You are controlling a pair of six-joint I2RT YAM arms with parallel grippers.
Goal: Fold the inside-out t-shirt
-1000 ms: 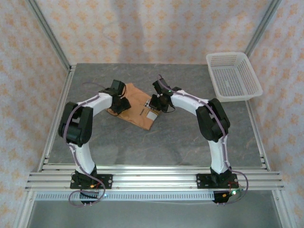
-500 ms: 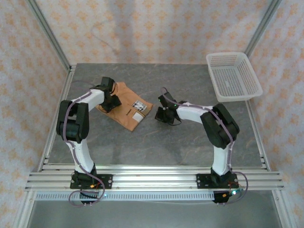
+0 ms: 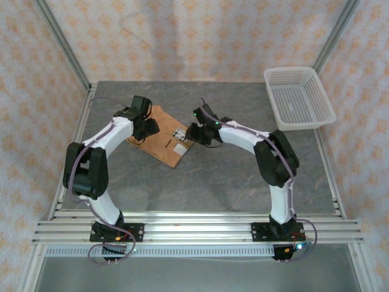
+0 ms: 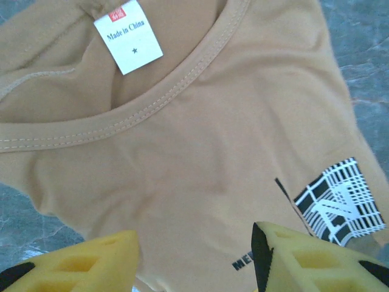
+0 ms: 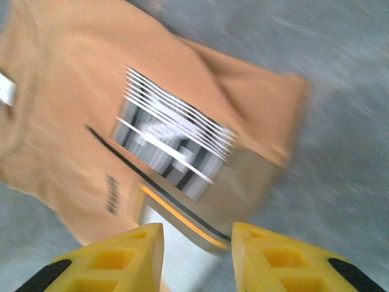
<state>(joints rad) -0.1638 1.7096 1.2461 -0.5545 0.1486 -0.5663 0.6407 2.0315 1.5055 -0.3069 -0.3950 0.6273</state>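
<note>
**Centre-left of the top view: folded shirt between two released grippers**

Just left of centre in the top view, the inside-out t-shirt (image 3: 165, 139) lies on the grey table (image 3: 219, 182) as a compact tan packet. The left gripper (image 3: 148, 128) sits over the packet's left edge and the right gripper (image 3: 197, 132) at its right edge.

In the left wrist view, the left gripper's yellow fingers (image 4: 194, 258) stand apart with nothing between them. The neckline and a white label (image 4: 129, 36) fill the upper left, and the checked patch (image 4: 340, 202) is at the lower right.

The right wrist view is blurred. The right gripper (image 5: 197, 243) is also spread and empty above the patch (image 5: 173, 143). A white mesh basket (image 3: 292, 70) sits at the upper right, well apart.
</note>
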